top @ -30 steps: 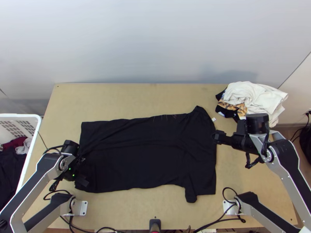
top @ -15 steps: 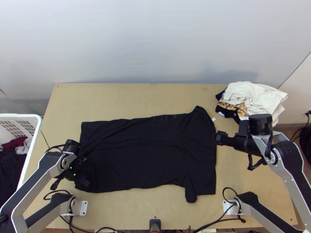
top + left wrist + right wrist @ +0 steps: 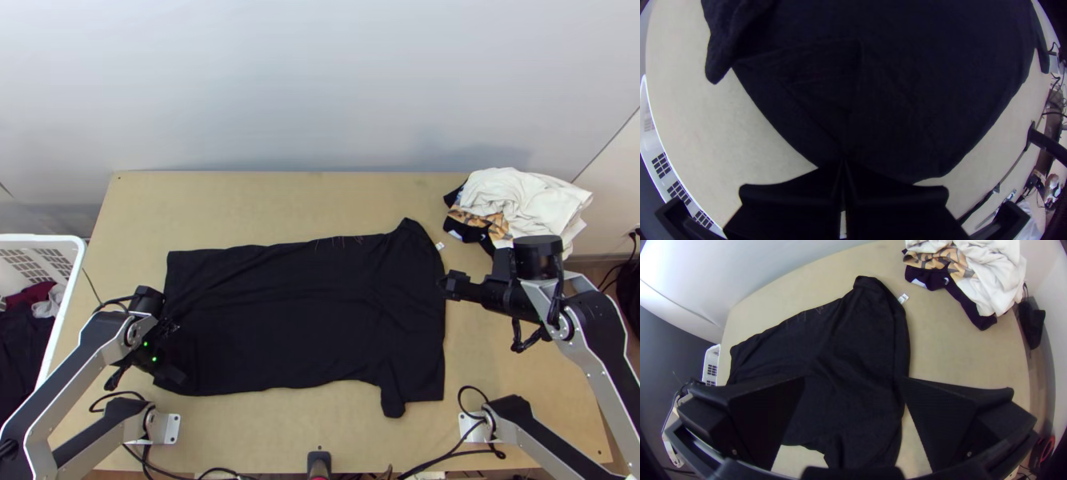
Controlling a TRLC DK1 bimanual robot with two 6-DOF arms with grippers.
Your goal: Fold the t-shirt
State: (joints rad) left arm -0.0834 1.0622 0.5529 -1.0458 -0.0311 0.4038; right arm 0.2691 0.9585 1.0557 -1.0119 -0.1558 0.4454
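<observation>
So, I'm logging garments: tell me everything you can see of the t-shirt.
The t-shirt is black, soft-looking cloth, lying mostly flat and lightly creased on the table, a short sleeve toward the near edge, a white label at the right end. The left gripper pinches its left end; the right gripper, open, is by the other end.

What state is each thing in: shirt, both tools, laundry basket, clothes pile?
Black t-shirt: laid out lengthwise, lightly creased
Left tool: shut, apparently pinching the shirt's edge
Right tool: open, holding nothing, by the shirt's sleeve end
Laundry basket: clothes inside
Clothes pile: bunched, unfolded
</observation>
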